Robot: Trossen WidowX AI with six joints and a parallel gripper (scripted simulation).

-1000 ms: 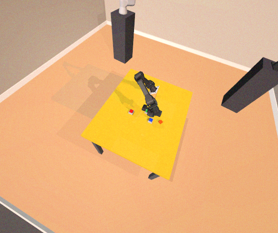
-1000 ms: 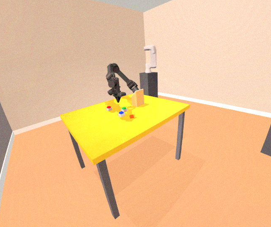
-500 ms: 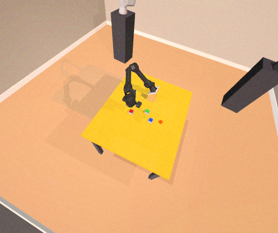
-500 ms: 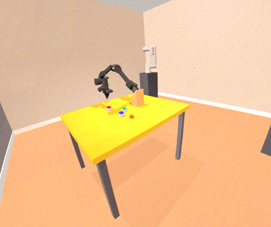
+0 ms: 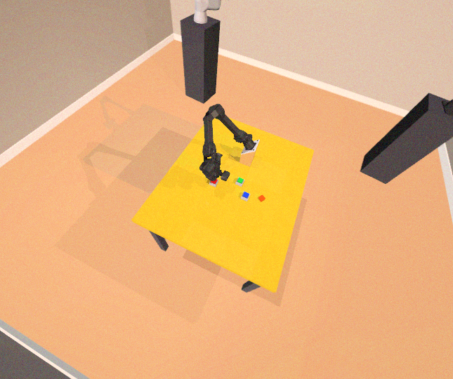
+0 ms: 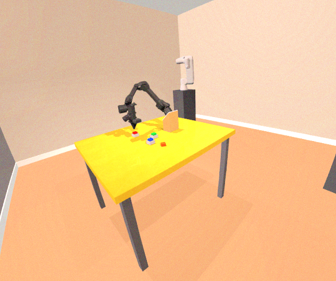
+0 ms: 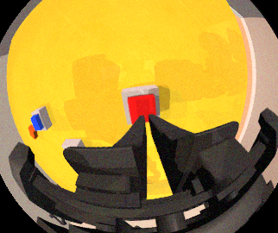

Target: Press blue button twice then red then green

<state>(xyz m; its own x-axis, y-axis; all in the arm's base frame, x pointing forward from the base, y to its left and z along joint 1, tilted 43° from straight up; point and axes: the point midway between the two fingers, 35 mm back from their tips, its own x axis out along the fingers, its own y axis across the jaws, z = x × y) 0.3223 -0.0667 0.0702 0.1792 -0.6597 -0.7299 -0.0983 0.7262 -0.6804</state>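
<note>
Overhead — tool (image 6: 134, 126), red button (image 6: 135, 132).

Bright, even, slightly grainy. Soft shadows across table (image 5: 226, 236) and floor (image 5: 100, 248). Fisheye wrist view, black-vignetted corners

The big yellow flat surface (image 6: 142, 165) stands on thin grey legs (image 6: 133, 231) on an orange floor (image 6: 230, 231). A small orange block (image 6: 163, 143) sits on the surface, near its middle. A tan slanted board (image 6: 171, 120) stands near the far edge of the surface. Behind the surface stands a tall dark post (image 6: 185, 103) with a white arm (image 6: 186, 72) on top. Another dark post (image 5: 414, 137) leans well off to the side of the surface.
</note>
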